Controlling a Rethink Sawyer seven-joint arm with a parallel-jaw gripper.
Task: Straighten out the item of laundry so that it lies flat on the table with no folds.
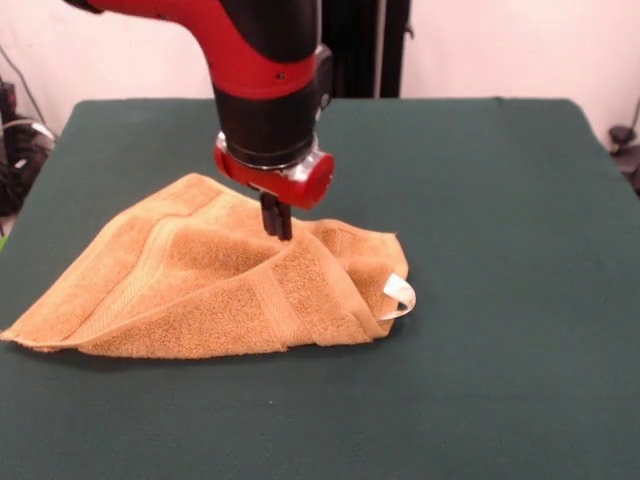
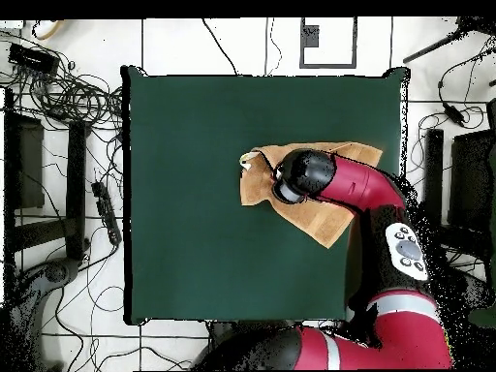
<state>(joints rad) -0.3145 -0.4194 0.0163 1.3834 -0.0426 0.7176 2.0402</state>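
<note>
We're looking at the golden-orange terry-cloth towel [image 1: 215,290], heaped in a folded wedge on the large dark green felt-covered table [image 1: 500,380]. Going left to right across the towel: a long pointed corner runs out flat at its left, a raised ridge stands at its middle, and a small white tag [image 1: 398,296] loops off its right edge. It looks soft, light and limp, so we'd expect it to drape and drag rather than slide stiffly; a free corner or hem seems the best hold. The hand [image 1: 277,222] sits right at the ridge top, its dark tips drawn together and seemingly pinching the towel there.
</note>
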